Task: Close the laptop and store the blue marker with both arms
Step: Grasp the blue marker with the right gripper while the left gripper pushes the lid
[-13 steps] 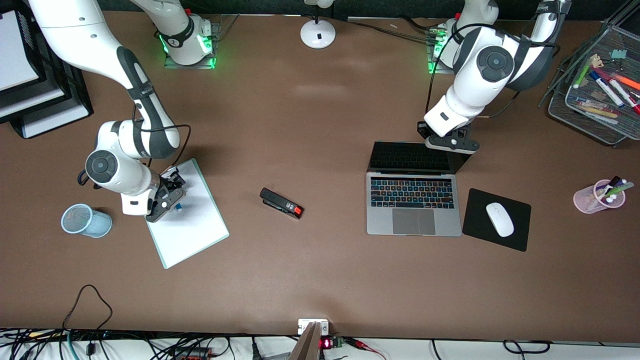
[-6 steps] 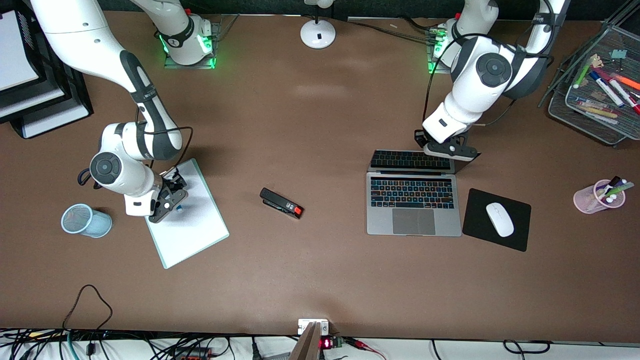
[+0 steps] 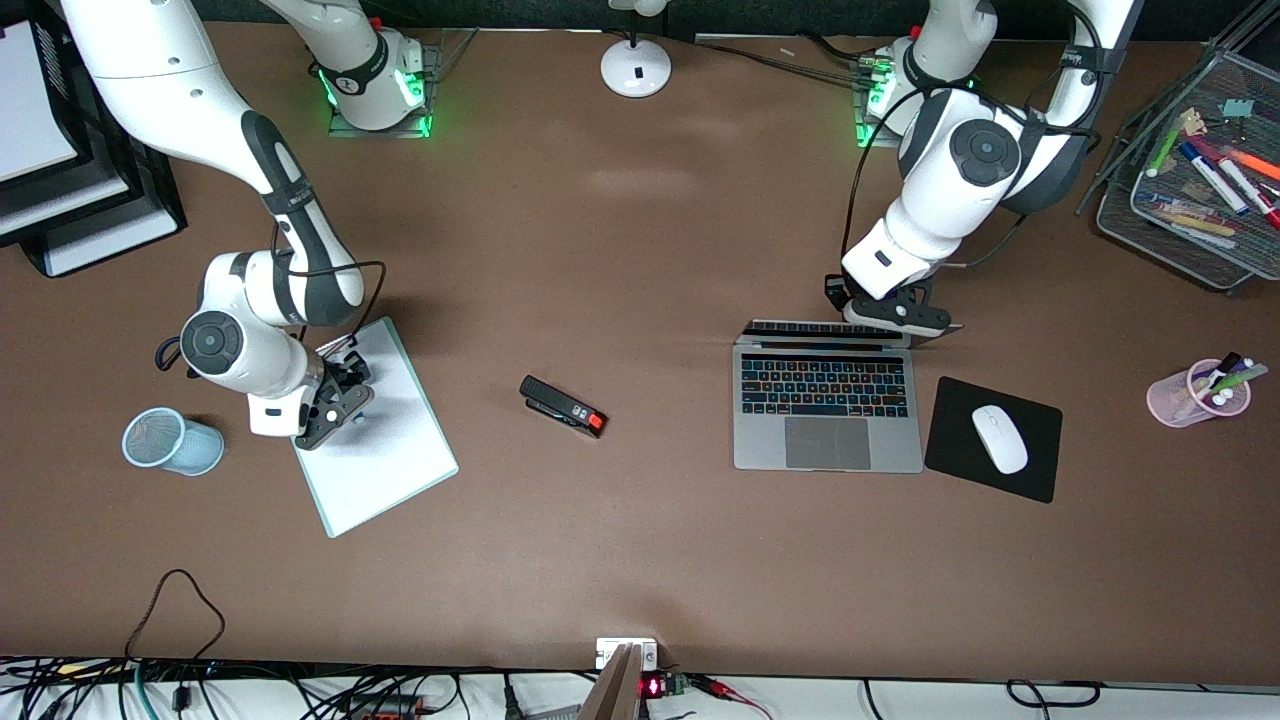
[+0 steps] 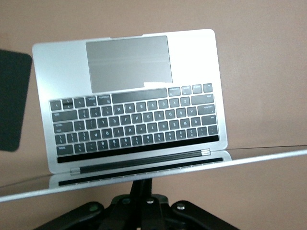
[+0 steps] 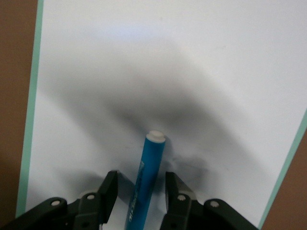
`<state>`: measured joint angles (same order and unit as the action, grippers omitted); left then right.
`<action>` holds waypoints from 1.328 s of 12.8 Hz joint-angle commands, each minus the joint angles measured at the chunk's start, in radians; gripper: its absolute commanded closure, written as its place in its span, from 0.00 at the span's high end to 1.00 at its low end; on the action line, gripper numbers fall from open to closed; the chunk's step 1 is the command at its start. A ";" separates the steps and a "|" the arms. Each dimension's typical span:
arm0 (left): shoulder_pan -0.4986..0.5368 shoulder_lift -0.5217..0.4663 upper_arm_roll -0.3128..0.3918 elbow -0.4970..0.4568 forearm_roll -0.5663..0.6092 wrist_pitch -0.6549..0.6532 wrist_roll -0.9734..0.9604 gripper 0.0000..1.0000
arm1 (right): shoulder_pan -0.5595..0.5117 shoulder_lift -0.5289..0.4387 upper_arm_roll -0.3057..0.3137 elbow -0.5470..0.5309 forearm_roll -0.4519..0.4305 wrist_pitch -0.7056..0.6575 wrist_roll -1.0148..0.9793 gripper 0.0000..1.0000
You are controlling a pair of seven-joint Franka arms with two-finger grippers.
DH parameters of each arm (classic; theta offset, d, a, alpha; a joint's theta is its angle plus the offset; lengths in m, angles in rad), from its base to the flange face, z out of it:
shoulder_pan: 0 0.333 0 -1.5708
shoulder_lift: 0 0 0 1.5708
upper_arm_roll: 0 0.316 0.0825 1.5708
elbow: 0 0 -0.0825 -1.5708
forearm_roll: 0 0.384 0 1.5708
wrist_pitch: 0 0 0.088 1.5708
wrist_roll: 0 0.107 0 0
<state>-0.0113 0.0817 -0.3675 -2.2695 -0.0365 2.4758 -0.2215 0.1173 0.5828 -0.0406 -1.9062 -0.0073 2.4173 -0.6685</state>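
A brown bench (image 3: pixel 640 250) fills the front view. On it, toward three o'clock from its middle, sits the laptop (image 3: pixel 826 420). Its lid stands roughly upright over the keyboard and shows only as a thin strip at the hinge end. The left gripper (image 3: pixel 893 312) is at the lid's top edge, its fingers (image 4: pixel 144 191) pressed together.

Toward eight o'clock lies a white board (image 3: pixel 390 470) with a green rim. The right gripper (image 3: pixel 335 405) is down over the corner of the board nearest a blue mesh cup (image 3: pixel 170 442). The blue marker (image 5: pixel 148 182) lies flat on the board between the gripper's fingers (image 5: pixel 109 184), white end pointing away from the wrist. The fingers stand narrow, with a slim gap showing on each side of the marker. A black stapler (image 3: pixel 562 406) lies between board and laptop.
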 commanded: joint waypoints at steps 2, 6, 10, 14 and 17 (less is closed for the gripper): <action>0.008 0.047 0.002 0.051 0.038 0.018 0.013 0.00 | -0.002 0.012 0.002 0.019 0.000 0.003 0.021 0.37; 0.008 0.090 0.005 0.071 0.047 0.067 0.013 0.00 | -0.004 0.022 0.002 0.042 0.000 -0.001 0.024 0.06; 0.022 0.119 0.013 0.096 0.101 0.078 0.013 0.00 | -0.007 0.017 -0.001 0.062 0.001 -0.010 0.018 0.01; 0.034 0.162 0.013 0.116 0.130 0.121 0.013 0.00 | -0.021 -0.024 0.001 0.079 0.001 -0.044 0.007 0.01; 0.040 0.190 0.013 0.117 0.156 0.159 0.011 0.00 | -0.022 -0.047 0.002 0.156 0.006 -0.166 -0.002 0.01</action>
<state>0.0176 0.2337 -0.3526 -2.1783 0.0849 2.6113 -0.2185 0.1017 0.5635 -0.0445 -1.7956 -0.0071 2.3373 -0.6589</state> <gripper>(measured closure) 0.991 0.828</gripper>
